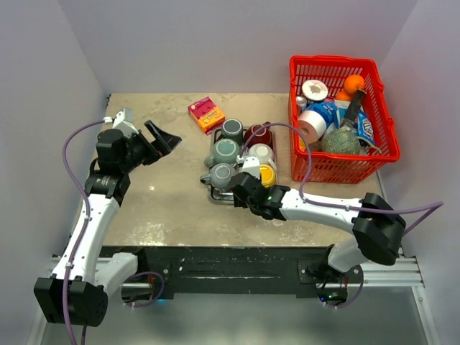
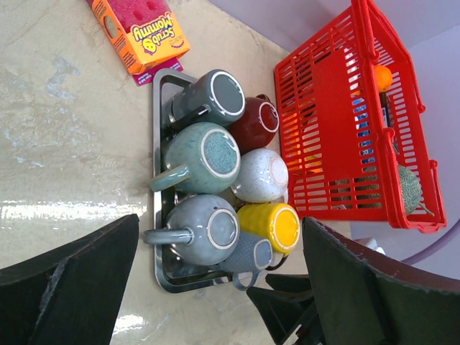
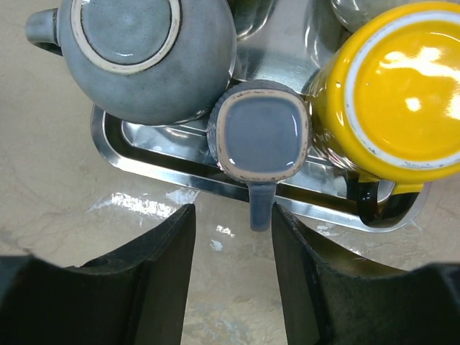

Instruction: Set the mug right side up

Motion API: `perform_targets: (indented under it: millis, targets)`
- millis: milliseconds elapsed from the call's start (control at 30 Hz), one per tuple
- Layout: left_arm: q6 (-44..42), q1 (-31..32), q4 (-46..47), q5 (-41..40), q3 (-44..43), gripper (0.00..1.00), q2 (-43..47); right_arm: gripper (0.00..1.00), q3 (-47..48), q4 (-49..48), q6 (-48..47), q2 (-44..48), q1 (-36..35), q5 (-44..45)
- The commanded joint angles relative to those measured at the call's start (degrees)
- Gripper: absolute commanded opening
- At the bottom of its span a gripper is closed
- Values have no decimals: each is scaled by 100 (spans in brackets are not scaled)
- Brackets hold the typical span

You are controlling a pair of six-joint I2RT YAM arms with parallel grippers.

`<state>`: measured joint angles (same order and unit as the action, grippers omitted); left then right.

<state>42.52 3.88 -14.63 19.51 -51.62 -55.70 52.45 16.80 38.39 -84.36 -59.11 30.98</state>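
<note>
Several mugs sit upside down on a metal tray [image 1: 213, 197] at the table's middle. The nearest is a small blue-grey mug [image 3: 263, 138], base up, at the tray's near rim [image 3: 154, 167]; its handle [image 3: 261, 205] sticks out over the rim. My right gripper [image 3: 231, 215] is open and low at that rim. The handle lies between its fingers, close to the right finger [image 3: 302, 259], apparently not touching. In the top view the right gripper [image 1: 243, 185] hides this mug. My left gripper [image 1: 164, 140] is open and empty, held above the table's left part.
Beside the small mug are a larger grey-blue mug [image 3: 136, 50] and a yellow mug [image 3: 395, 93], both close. Teal, dark grey, maroon and white mugs fill the tray's far part. A red basket [image 1: 338, 118] of items stands right. A sponge box [image 1: 206, 115] lies behind the tray.
</note>
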Motion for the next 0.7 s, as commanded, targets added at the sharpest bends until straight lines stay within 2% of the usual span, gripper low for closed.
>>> perform_targets:
  millis: [0, 367, 567, 667]
  targets:
    - [-25, -28, 92, 9, -191, 99, -37, 49, 363, -45, 46, -177, 23, 118]
    - [-192, -28, 48, 132, -288, 99, -248, 40, 626, 297, 177, -520, 40, 365]
    - [-201, -28, -40, 202, -244, 99, -231, 40, 749, 754, 239, -441, 49, 584]
    - [-192, -28, -136, 229, -235, 99, -169, 45, 820, 1018, 178, -354, 40, 725]
